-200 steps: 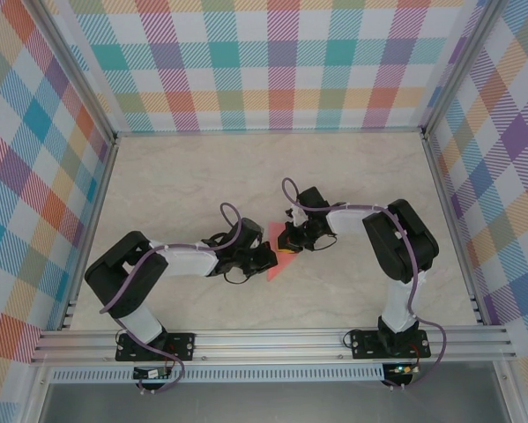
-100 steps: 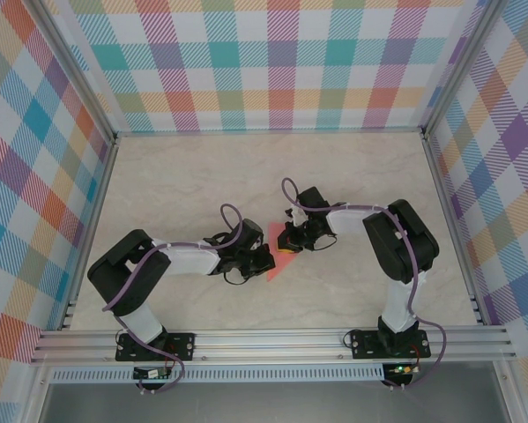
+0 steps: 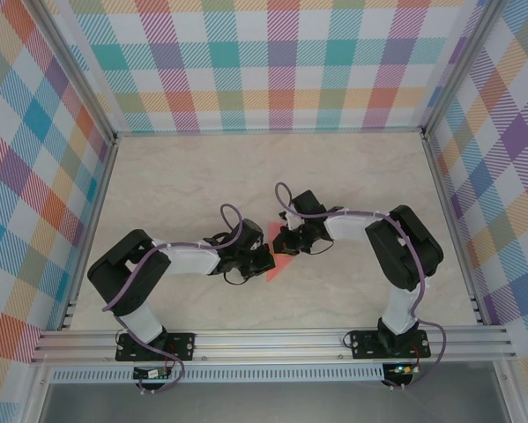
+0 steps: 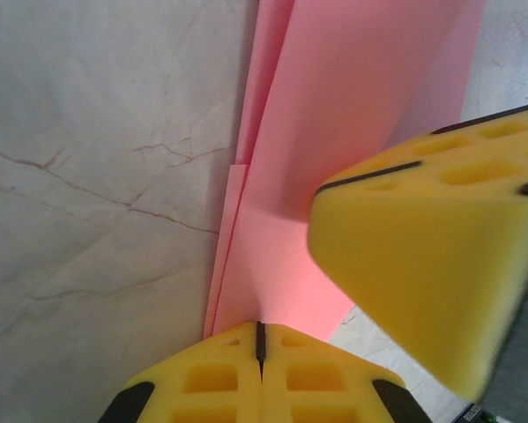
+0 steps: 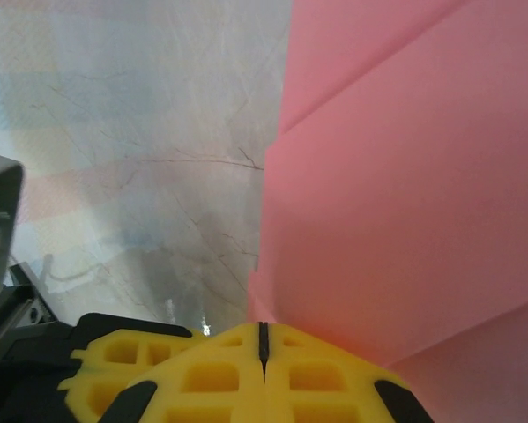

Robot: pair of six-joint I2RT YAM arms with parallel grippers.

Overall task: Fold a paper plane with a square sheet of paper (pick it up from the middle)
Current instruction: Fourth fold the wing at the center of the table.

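Where the arms meet on the tabletop (image 3: 184, 176), the paper (image 3: 275, 270) lies flat: smooth salmon-pink, creased into a narrow layered wedge. Left tool (image 4: 260, 339) and right tool (image 5: 263, 339), both fully closed, touch it.

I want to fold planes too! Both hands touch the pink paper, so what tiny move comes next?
Probably slide the right hand along the paper to press its fold flat. Both hands are shut, tips on it, so the left hand can pin it.
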